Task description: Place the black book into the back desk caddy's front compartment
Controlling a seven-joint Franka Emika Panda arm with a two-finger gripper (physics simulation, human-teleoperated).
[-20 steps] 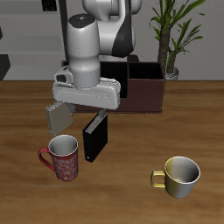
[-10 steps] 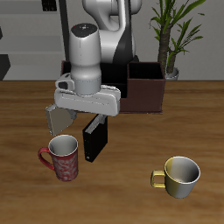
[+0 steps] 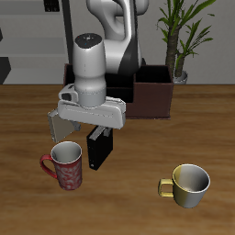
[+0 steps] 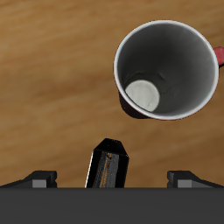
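Note:
The black book (image 3: 97, 151) stands upright on the table beside the red mug (image 3: 65, 166). In the wrist view its top edge with pale pages (image 4: 108, 166) lies between my two fingers. My gripper (image 3: 99, 134) is open just above the book, and in the wrist view (image 4: 114, 179) its fingertips (image 4: 39, 179) stand wide apart on either side of it. The back desk caddy (image 3: 154, 103) is a dark reddish-brown box behind the arm. The arm partly hides it, and I cannot make out its front compartment.
A grey book (image 3: 59, 120) stands behind my hand, partly hidden. The red mug also shows in the wrist view (image 4: 166, 68), close to the black book. A gold mug (image 3: 189, 184) sits near the table's front edge. A potted plant (image 3: 181, 41) stands behind the caddy.
The arm has lowered and shifted a little, bringing the open gripper down toward the top of the black book. The book and the mugs have not moved.

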